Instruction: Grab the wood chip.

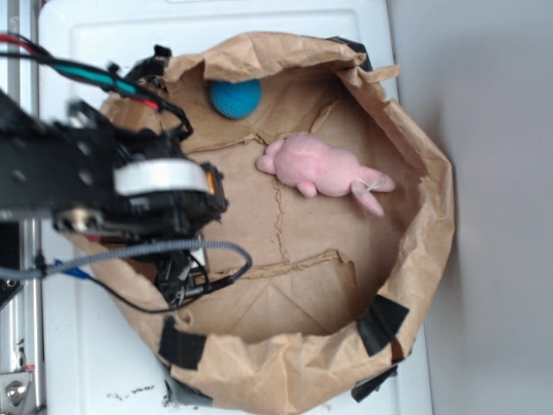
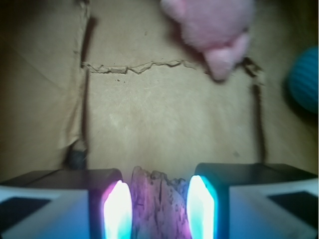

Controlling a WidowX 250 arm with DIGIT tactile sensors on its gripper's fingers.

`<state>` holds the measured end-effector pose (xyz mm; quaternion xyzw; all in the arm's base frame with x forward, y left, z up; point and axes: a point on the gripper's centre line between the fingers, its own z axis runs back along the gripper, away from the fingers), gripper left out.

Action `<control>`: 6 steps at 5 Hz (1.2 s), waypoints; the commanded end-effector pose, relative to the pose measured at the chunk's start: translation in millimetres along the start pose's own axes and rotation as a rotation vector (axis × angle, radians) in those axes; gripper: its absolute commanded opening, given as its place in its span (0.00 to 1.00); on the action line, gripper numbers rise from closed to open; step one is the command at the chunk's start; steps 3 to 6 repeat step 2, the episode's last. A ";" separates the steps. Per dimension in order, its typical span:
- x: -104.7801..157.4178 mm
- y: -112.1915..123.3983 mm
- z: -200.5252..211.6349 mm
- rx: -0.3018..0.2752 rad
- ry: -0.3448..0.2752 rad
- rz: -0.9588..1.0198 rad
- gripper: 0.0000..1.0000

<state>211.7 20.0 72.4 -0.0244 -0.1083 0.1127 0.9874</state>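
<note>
Paper forms the whole work area: a large brown paper bag [image 1: 415, 285] is spread open with its walls crumpled up into a rim, patched with black tape, and it sits on a white table [image 1: 104, 26]. The robot arm [image 1: 95, 186] is seen at the left side of the bag in the exterior view, black with a white band and trailing cables, and it hides the floor beneath it. A pink plush toy [image 1: 324, 169] lies near the middle of the bag floor, and a teal ball [image 1: 235, 97] rests against the far wall, well apart from the arm.

In the wrist view the gripper [image 2: 159, 209] is seen with its two glowing fingers spread apart. The wood chip [image 2: 158, 201] lies directly between them, rough and streaked, its jagged end showing just past the fingertips. No gap is seen on either side of the chip, so the fingers appear pressed against it; whether the chip rests on the paper or is lifted cannot be told.

The step in hand is judged to be the grasp itself, with the approach finished. What is called for next is a straight lift, without dragging the paper.
</note>
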 end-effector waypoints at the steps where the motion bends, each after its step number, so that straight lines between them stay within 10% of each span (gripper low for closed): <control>1: 30.1 18.8 65.0 -0.156 -0.074 0.032 0.00; 2: 25.9 11.7 65.6 -0.026 -0.092 0.003 0.00; 6: 25.9 11.7 65.6 -0.026 -0.092 0.003 0.00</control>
